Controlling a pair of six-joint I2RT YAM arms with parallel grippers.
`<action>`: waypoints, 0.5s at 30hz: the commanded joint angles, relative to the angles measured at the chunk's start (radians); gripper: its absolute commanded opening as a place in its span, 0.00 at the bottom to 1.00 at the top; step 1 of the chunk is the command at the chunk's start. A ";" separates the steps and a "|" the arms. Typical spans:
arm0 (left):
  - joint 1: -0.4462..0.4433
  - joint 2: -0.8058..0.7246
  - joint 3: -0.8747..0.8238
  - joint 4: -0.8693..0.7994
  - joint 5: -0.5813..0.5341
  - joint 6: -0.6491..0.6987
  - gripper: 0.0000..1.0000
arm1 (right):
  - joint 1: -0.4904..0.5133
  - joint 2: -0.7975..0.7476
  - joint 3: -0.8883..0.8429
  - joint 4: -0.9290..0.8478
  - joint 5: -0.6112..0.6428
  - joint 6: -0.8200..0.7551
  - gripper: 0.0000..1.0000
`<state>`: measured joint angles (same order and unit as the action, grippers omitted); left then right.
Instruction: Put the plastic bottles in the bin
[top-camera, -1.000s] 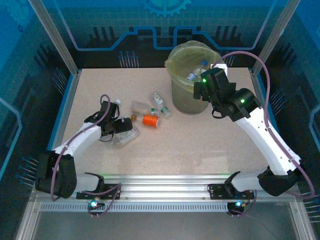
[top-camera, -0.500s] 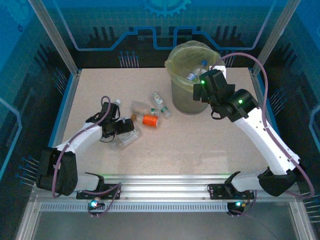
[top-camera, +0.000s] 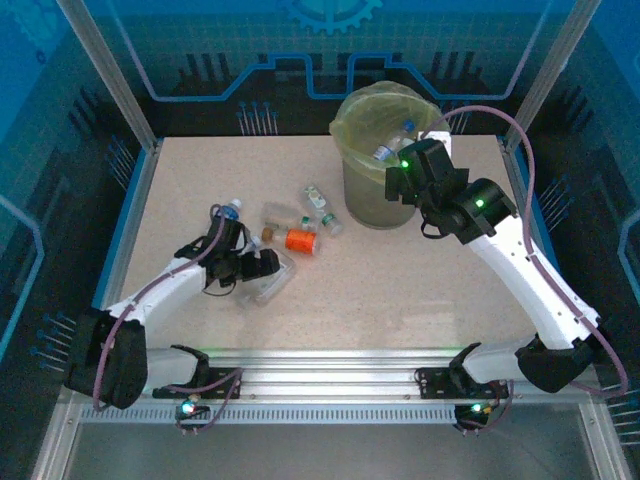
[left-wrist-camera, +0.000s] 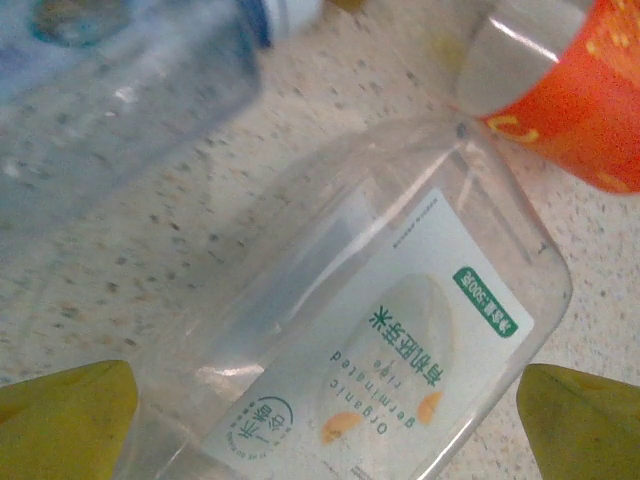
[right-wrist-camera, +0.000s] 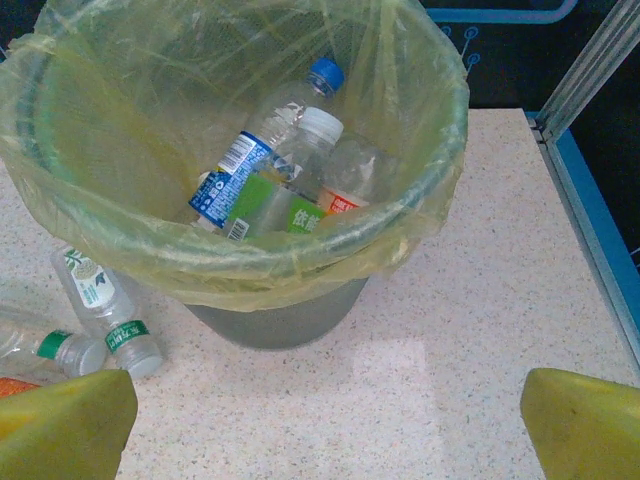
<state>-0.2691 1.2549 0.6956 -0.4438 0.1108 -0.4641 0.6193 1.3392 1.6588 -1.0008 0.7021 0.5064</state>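
On the speckled table (top-camera: 400, 290), left side, we note the left gripper (left-wrist-camera: 325, 425) spread wide, straddling a clear green-labelled bottle (left-wrist-camera: 400, 340) beside an orange-labelled bottle (left-wrist-camera: 580, 100). Right gripper (right-wrist-camera: 325, 425) likewise apart, facing the bag-lined bin (right-wrist-camera: 280, 315); several bottles (right-wrist-camera: 270, 170) lie inside.

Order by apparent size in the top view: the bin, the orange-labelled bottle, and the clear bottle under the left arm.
Largest: the bin. Then the clear bottle and the orange-labelled bottle: roughly alike, and the clear one is partly covered, so unranked.
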 joint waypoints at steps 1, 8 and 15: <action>-0.051 0.014 0.001 -0.039 0.017 -0.010 0.99 | 0.019 -0.014 -0.007 0.028 0.005 0.020 1.00; -0.158 0.084 0.072 -0.122 -0.108 0.033 0.99 | 0.023 -0.028 -0.016 0.034 0.001 0.020 1.00; -0.225 0.171 0.152 -0.196 -0.175 0.113 0.99 | 0.025 -0.036 -0.025 0.045 -0.003 0.017 1.00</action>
<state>-0.4740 1.3937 0.8101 -0.5724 -0.0154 -0.4080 0.6235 1.3296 1.6485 -0.9752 0.6991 0.5091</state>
